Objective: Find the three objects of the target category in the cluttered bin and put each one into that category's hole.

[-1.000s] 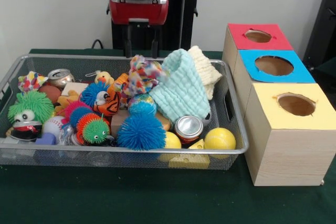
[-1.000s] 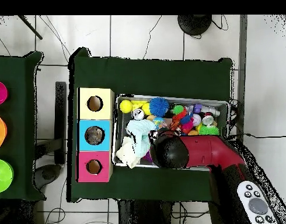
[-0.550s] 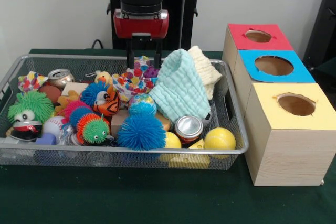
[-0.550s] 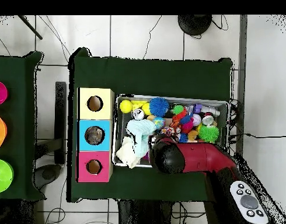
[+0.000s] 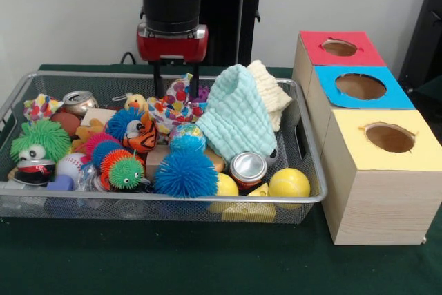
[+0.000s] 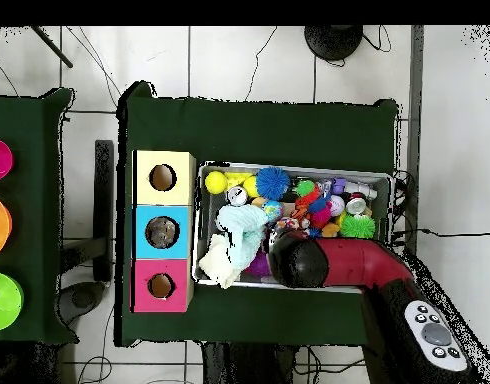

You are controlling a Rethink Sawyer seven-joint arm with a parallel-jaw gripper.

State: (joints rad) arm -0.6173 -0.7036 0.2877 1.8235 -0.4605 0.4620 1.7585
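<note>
My gripper (image 5: 177, 88) hangs at the back of the wire bin (image 5: 207, 200), open, its two dark fingers (image 5: 157, 82) straddling the top of a multicoloured patterned cloth (image 5: 176, 107) without closing on it. To its right a mint-green cloth (image 5: 238, 119) lies draped over a cream cloth (image 5: 271, 91). Three wooden boxes with holed tops stand to the right of the bin: red (image 5: 366, 50), blue (image 5: 397, 98) and yellow (image 5: 352, 139). Seen from overhead, the red arm (image 6: 329, 262) covers the gripper and the bin's near side.
The bin also holds a blue spiky ball (image 5: 185, 173), a tiger toy (image 5: 141, 135), a green spiky figure (image 5: 38, 144), three cans (image 5: 248, 168) (image 5: 79, 101) and yellow balls (image 5: 289, 183). Coloured bowls (image 6: 1, 300) sit on a second table at the overhead view's left edge.
The gripper has come down and shifted left in the front view. The patterned cloth, bunched up high a second ago, now lies lower and flatter between the fingers.
</note>
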